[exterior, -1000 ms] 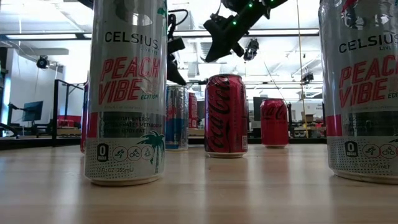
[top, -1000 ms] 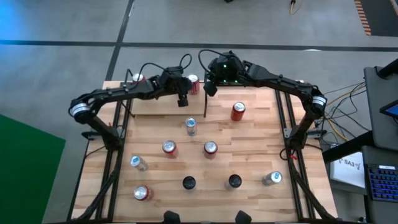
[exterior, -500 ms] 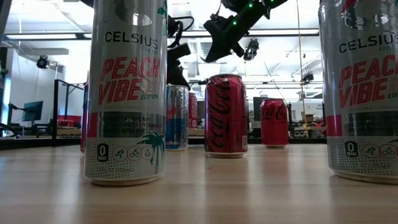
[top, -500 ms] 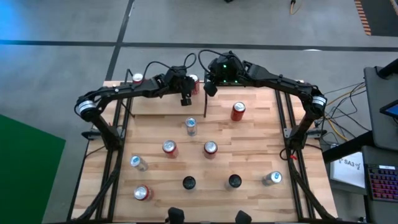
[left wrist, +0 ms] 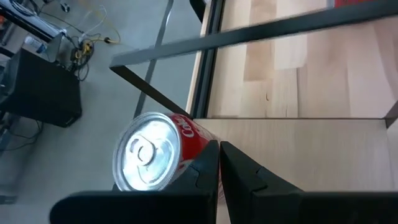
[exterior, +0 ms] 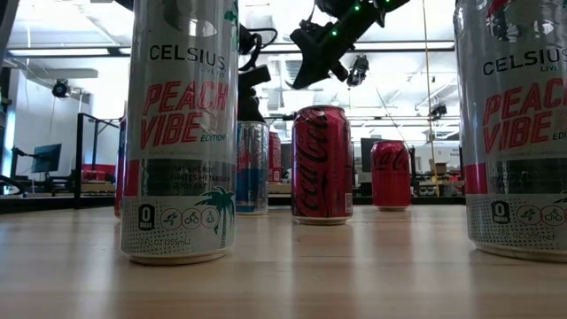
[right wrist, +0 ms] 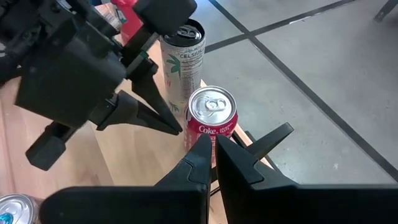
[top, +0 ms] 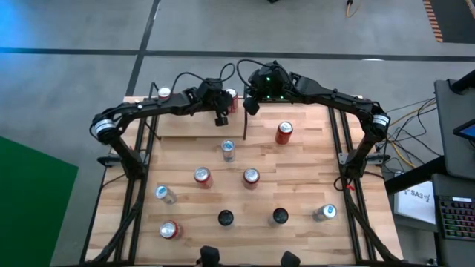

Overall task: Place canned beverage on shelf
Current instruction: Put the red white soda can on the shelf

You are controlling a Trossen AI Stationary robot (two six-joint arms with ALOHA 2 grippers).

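**Op:** Wooden tabletop (top: 297, 185) is crowded with upright cans, and the raised shelf (top: 189, 126) sits at its far edge behind thin black rods. Where are the arms?

**Tech:** Both are up at the shelf. The left gripper (top: 220, 119) hangs just beside a red cola can (right wrist: 212, 124) standing at the shelf's far edge, and the right gripper (top: 251, 106) hovers close on the other side. Both pairs of jaws are pressed together, with nothing between them. In the left wrist view that can (left wrist: 155, 158) sits beside the fingers, not within them.

**Op:** So that can looks placed already?

**Tech:** I'd judge so. It stands upright on the shelf, with a tall white can (right wrist: 182, 56) just behind it. Another can (top: 164, 93) stands near the shelf's left corner.

**Op:** What makes the next step go well?

**Tech:** My read: lift the left gripper straight up before swinging away, since its closed fingertips are near the cola can's side and a sideways sweep could tip it off the edge. Then pick 1 table can with room around it, perhaps the red can (top: 283, 132) nearest the shelf on the right.

**Op:** And the grip?

**Tech:** Open the jaws wide before descending, close around the can's middle, and carry it high enough to clear the rods and the upright divider rod (top: 243, 126).
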